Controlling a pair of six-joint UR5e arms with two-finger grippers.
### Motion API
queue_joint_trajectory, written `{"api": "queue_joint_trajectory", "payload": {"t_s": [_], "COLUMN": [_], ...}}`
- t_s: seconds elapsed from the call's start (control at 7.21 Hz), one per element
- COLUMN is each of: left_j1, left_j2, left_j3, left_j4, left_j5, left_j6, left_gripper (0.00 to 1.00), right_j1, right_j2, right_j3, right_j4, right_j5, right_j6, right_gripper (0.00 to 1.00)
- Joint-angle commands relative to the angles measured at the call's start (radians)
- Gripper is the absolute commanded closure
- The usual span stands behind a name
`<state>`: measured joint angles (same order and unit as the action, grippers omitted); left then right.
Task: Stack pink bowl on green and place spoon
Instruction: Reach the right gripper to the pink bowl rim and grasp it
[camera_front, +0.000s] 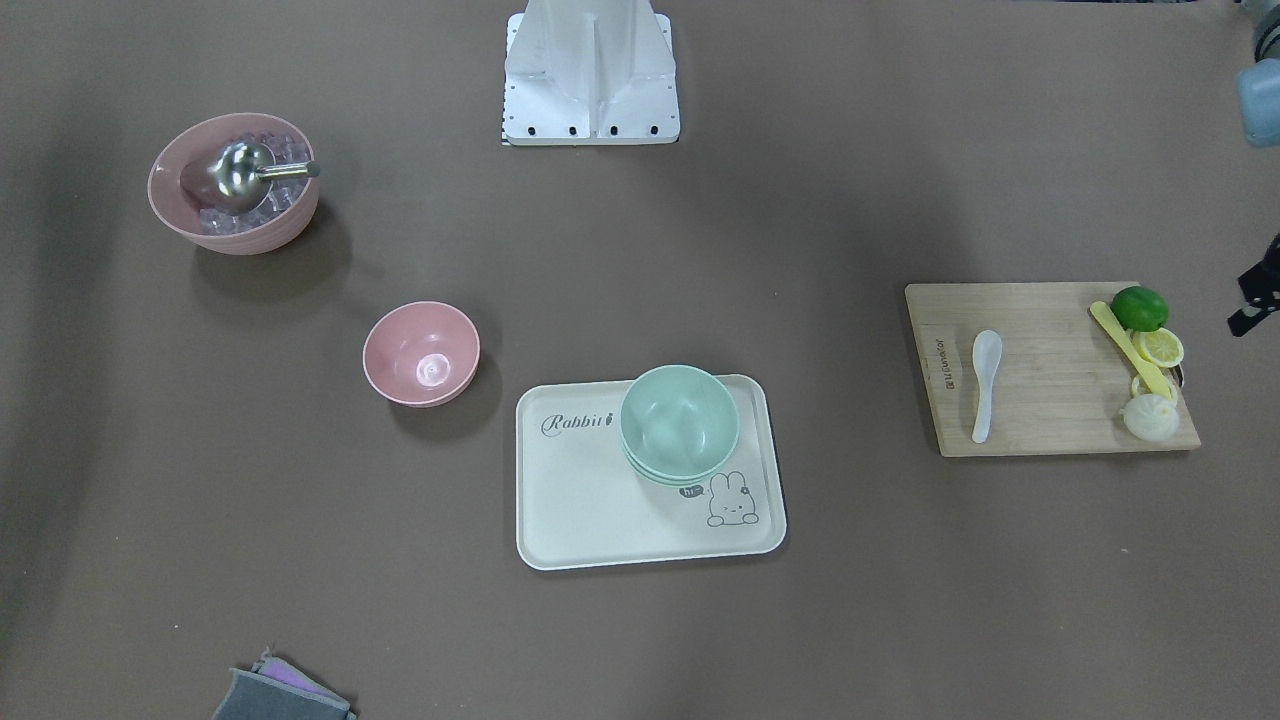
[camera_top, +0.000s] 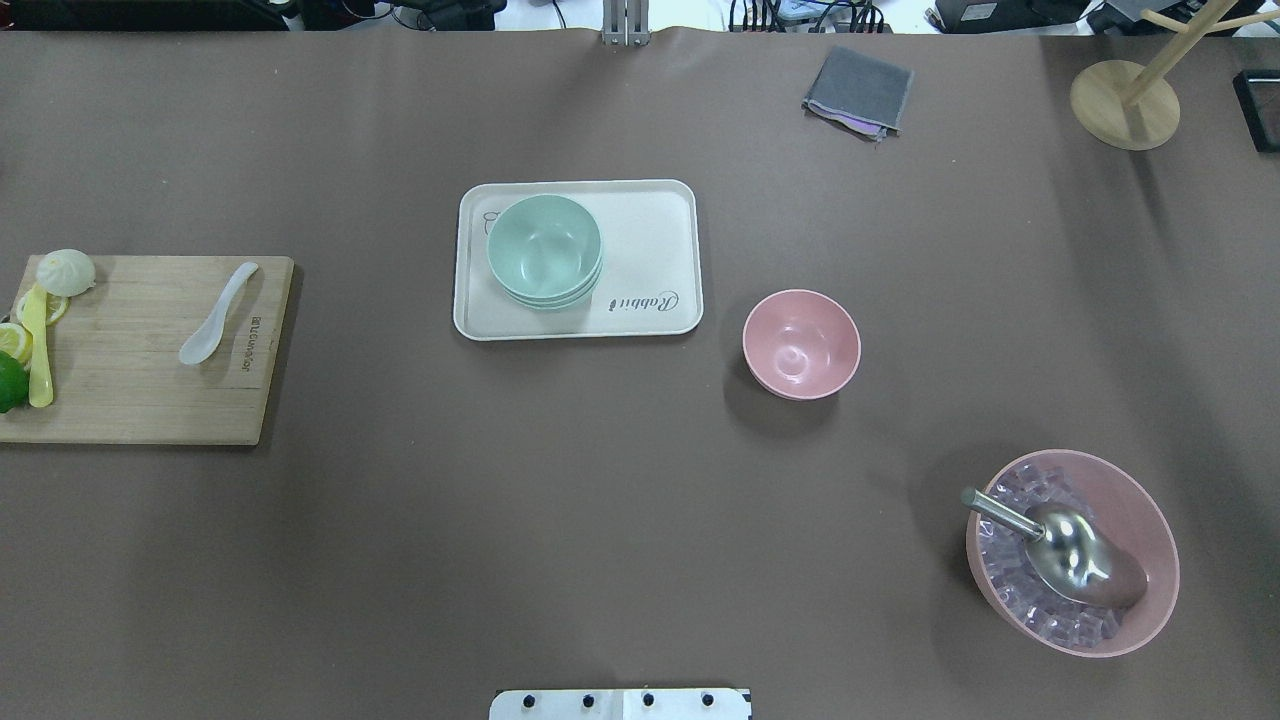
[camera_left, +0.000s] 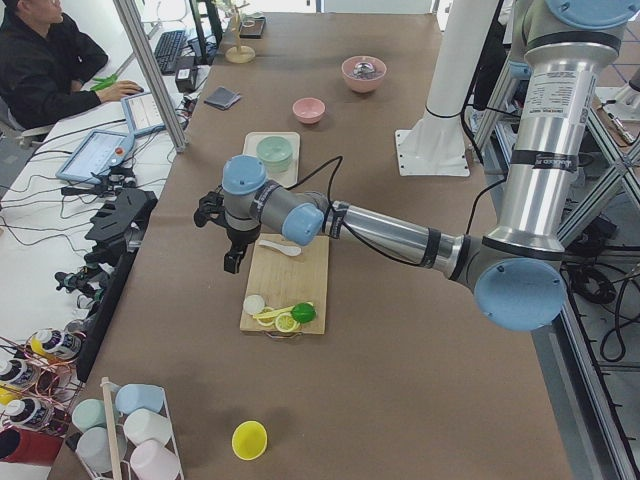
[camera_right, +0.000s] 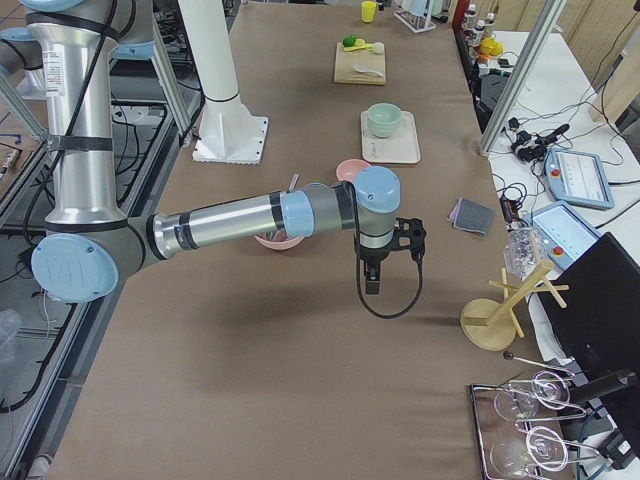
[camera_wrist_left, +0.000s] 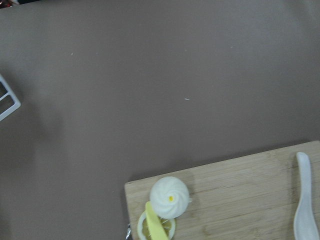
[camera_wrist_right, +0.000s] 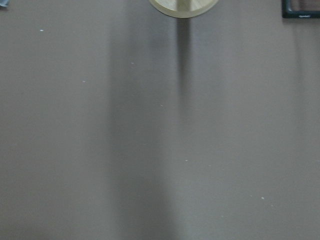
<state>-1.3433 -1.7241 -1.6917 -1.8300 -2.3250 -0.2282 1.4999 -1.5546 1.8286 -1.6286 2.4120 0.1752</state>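
Left gripper (camera_left: 231, 262) hangs by the cutting board (camera_top: 130, 400), right gripper (camera_right: 369, 283) over the table's right end; open or closed, can't tell for either. Pink bowl (camera_top: 801, 343) stands alone just right of the tray (camera_top: 660, 215) w/ the green bowls (camera_top: 545, 250). Spoon (camera_top: 216, 314) lies on the board, far left. Bowl prob. light, stiff, slick: pinch the rim. Spoon maybe brittle: take the handle.
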Motion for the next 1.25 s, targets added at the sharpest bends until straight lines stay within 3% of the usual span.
{"api": "queue_joint_trajectory", "payload": {"t_s": [0.0,0.28,0.42,0.69,0.97,1.11], "left_j1": [0.078,0.119,0.121,0.121,0.121,0.121], "left_j2": [-0.078,-0.121,-0.127,-0.117,-0.123,-0.124], "left_j3": [0.010,0.079,0.089,0.095,0.107,0.113], "left_j4": [-0.048,-0.046,-0.048,-0.096,-0.098,-0.098], "left_j5": [0.001,0.006,0.009,0.018,0.019,0.019], "left_j6": [-0.089,-0.091,-0.089,-0.089,-0.088,-0.088], "left_gripper": [0.02,0.02,0.02,0.02,0.02,0.02], "right_j1": [-0.076,-0.220,-0.301,-0.448,-0.629,-0.698], "right_j2": [0.057,0.085,0.102,0.206,0.267,0.295], "right_j3": [0.009,-0.044,-0.054,-0.054,-0.071,-0.093], "right_j4": [0.034,0.363,0.437,0.464,0.466,0.466], "right_j5": [0.132,0.060,0.014,-0.051,-0.247,-0.295], "right_j6": [0.009,0.042,0.255,0.456,0.618,0.650], "right_gripper": [0.00,0.00,0.00,0.00,0.00,0.00]}}
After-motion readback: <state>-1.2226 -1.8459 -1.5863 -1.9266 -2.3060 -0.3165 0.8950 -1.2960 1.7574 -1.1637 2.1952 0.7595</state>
